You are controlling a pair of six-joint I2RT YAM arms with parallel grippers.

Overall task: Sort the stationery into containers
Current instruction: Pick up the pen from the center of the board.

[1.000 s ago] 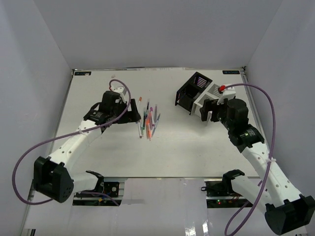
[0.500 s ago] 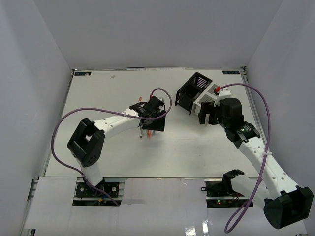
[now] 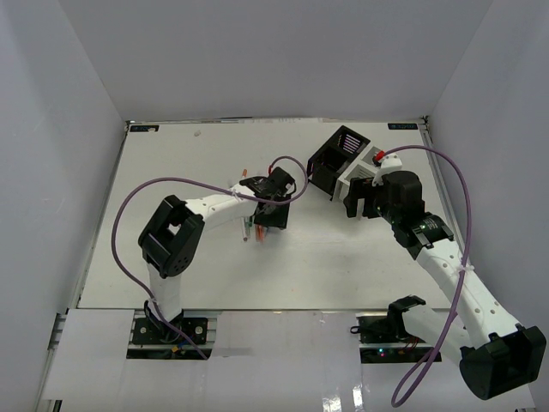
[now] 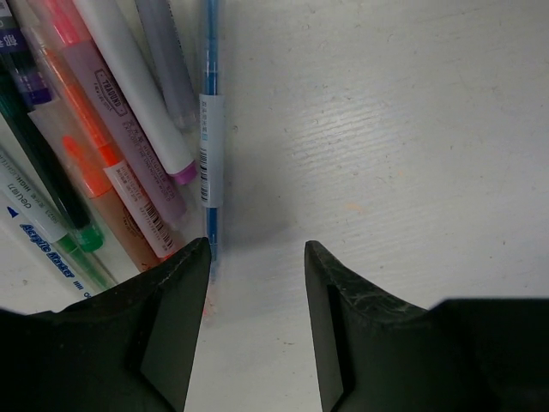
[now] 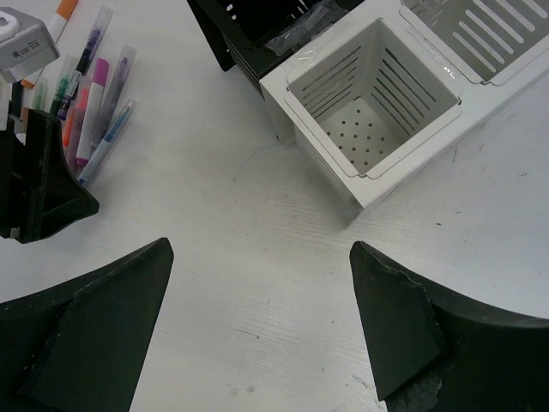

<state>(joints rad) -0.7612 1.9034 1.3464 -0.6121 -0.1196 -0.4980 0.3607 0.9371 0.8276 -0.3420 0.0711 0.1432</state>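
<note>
The stationery lies in a loose pile (image 3: 249, 225) at mid-table. In the left wrist view I see a thin blue pen (image 4: 211, 129), a white and purple marker (image 4: 137, 94), an orange marker (image 4: 94, 146) and green pens (image 4: 51, 184). My left gripper (image 4: 256, 257) is open and empty, low over the table at the pile's right edge (image 3: 271, 216). Its left finger (image 4: 184, 296) is by the blue pen's tip. My right gripper (image 5: 259, 249) is open and empty, in front of the white container (image 5: 369, 112). The black container (image 3: 330, 159) stands beside the white one (image 3: 364, 172).
The white container's compartment is empty with a perforated floor. The black container (image 5: 257, 26) holds a clear plastic wrapper. The left gripper's black body (image 5: 39, 180) shows at the left of the right wrist view, next to the pens (image 5: 94, 120).
My left arm has swung from the left of the pen pile across to its right edge and come down low. My right gripper has sunk slightly.
</note>
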